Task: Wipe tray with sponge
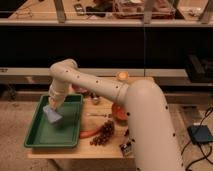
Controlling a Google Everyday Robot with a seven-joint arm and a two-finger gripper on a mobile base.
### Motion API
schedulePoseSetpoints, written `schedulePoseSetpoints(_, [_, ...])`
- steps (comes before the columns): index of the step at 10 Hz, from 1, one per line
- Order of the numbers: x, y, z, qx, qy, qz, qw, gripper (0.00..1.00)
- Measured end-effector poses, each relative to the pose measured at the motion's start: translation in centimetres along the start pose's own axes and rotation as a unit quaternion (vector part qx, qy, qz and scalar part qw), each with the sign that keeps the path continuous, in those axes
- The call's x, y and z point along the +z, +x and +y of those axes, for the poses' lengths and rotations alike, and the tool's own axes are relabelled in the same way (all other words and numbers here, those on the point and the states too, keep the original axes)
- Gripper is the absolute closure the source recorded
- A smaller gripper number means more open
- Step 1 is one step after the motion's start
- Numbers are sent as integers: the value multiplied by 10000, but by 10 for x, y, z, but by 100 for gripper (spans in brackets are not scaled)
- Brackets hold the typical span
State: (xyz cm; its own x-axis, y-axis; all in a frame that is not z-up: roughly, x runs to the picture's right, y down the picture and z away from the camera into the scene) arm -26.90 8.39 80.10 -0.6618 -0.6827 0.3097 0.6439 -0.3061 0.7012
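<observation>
From my station I see the arm reaching across the wooden table (112, 150) and down over the large green rectangular plastic tray (42, 135) with its raised rim, which sits at the table's left end. The gripper (53, 106) hangs over the upper-left part of the tray floor, and its fingers are pressed together, pinching the small light-blue rectangular foam sponge (53, 115). The sponge sits tilted, one corner low, over the tray's far-left area. I cannot tell whether it is truly pressing on the plastic or hovering just above it.

As I judge it, the pick-up is done and the sponge has been brought to the tray, so the wiping itself is either about to start, just starting or in an early stroke. Most of the tray floor, toward the near rim and the right side, lies beyond where the sponge now is, and I would count that as work left. I see no dirt or streaks on the green floor, so I cannot judge cleanliness from here.

To the right of the tray lie a cluster of dark grapes (103, 134), an orange carrot-like piece (87, 133) just beside the tray's rim, and an orange bowl (118, 113) partly hidden by the arm. All of these sit outside the tray.
</observation>
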Motion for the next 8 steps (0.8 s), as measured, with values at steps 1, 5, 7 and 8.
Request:
schedulePoseSetpoints(1, [5,-9,8,1,-95,-39,9999,100])
schedulePoseSetpoints(5, [24,-26,-5,-232,46,-373,9990,100])
schedulePoseSetpoints(7, [28,-36,-20,-393,178,-480,9979,100])
schedulePoseSetpoints(8, [28,-40,-26,-480,171,-513,9974,100])
